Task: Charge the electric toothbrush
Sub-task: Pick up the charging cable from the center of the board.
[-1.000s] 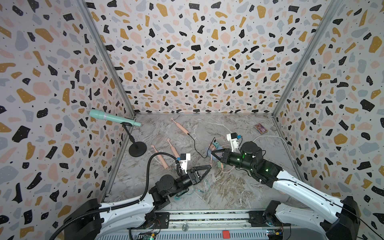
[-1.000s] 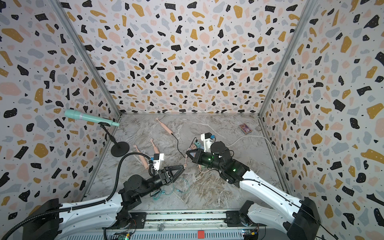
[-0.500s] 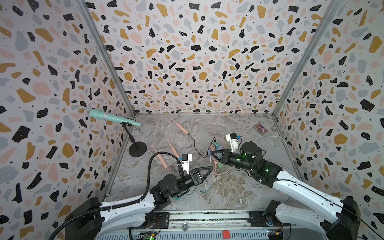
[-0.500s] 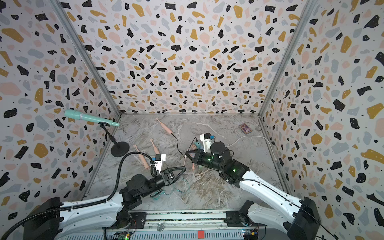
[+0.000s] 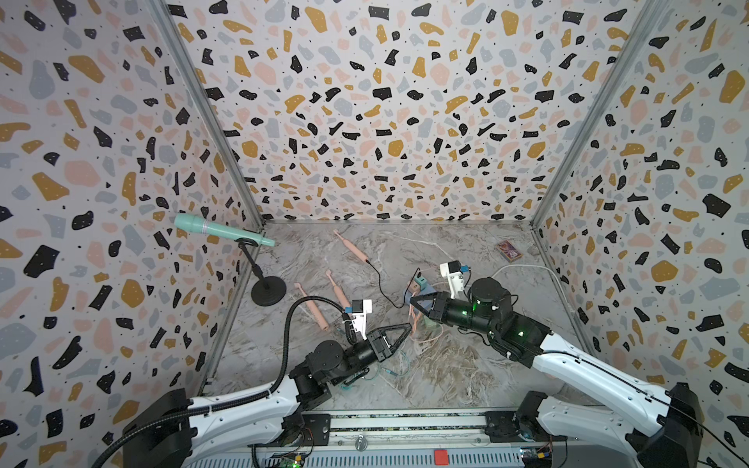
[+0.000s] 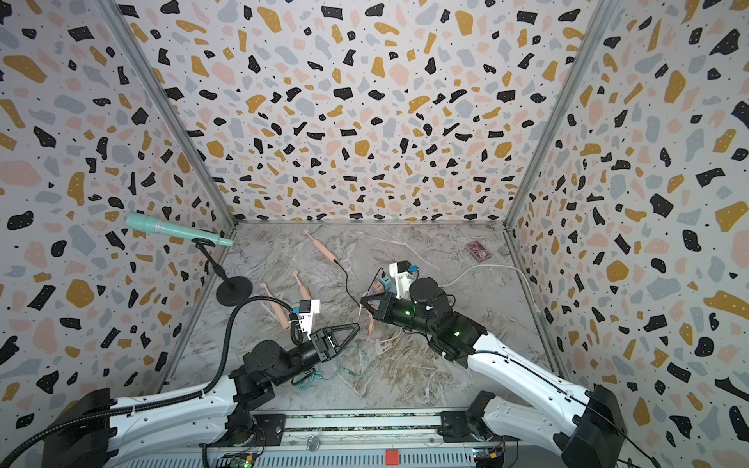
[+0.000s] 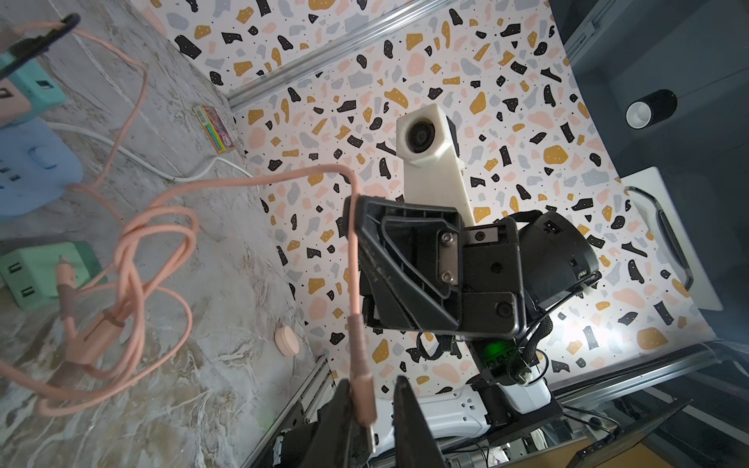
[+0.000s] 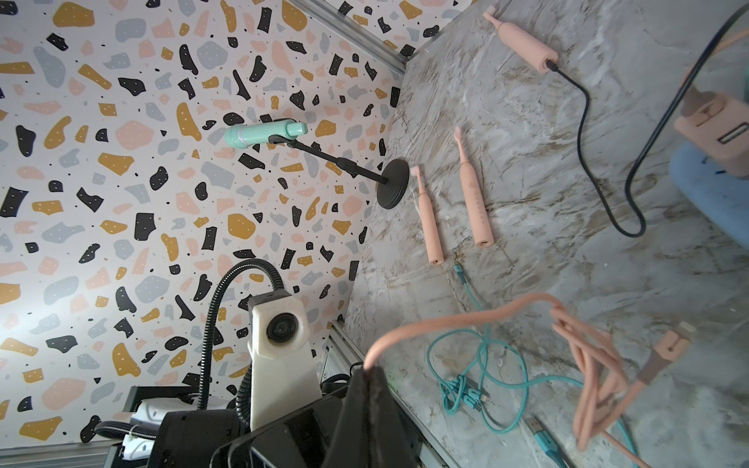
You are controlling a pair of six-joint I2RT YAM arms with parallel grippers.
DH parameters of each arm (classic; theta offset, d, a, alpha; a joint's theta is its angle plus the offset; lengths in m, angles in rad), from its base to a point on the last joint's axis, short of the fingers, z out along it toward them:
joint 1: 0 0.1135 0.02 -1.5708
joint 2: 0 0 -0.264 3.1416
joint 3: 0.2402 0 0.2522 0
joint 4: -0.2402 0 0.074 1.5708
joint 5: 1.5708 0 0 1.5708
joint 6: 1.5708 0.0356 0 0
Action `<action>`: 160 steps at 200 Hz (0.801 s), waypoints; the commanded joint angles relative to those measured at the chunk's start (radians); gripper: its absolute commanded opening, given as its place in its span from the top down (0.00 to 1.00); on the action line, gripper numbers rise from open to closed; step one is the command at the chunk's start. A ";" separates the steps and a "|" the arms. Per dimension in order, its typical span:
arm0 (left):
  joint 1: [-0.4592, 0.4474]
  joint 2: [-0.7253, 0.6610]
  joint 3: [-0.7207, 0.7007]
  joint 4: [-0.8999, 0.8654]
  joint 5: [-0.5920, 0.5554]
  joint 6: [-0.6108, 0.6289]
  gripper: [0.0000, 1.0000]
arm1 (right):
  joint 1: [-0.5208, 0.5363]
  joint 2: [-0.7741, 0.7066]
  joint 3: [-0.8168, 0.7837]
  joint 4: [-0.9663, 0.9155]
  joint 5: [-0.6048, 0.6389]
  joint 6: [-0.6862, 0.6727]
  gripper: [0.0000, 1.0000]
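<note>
Cam setup: high stereo pair + one cam on each wrist
Both top views sit high above the front rail (image 5: 405,417), looking steeply down & inward, far enough back to catch the whole cell: marble floor (image 5: 466,364) and 3 terrazzo walls (image 5: 385,101); framing nearly identical, just a small sideways offset. Left wrist cam is close-up, rolled, peering past the left gripper (image 7: 373,383) twd the right gripper (image 7: 352,202) and right wrist camera (image 7: 421,137), wall behind. Right wrist cam looks back the opp. way at the left wrist camera (image 8: 279,330), w/ the mic stand (image 8: 391,184) beyond. Wrist views share the pink cable (image 7: 259,178) & mid-cell floor, all inside the top views' field
</note>
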 commanded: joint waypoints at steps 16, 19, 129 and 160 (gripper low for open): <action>-0.006 -0.007 0.002 0.027 -0.011 0.013 0.87 | 0.003 -0.032 0.020 -0.014 0.018 0.001 1.00; -0.006 -0.007 0.000 0.030 -0.011 0.012 0.87 | 0.003 -0.033 0.020 -0.014 0.019 0.002 1.00; -0.005 -0.086 0.001 -0.076 -0.048 -0.010 1.00 | -0.009 -0.047 0.073 -0.126 -0.007 -0.109 0.63; 0.047 -0.155 0.106 -0.344 0.112 0.025 1.00 | -0.104 -0.058 0.277 -0.535 -0.046 -0.497 0.25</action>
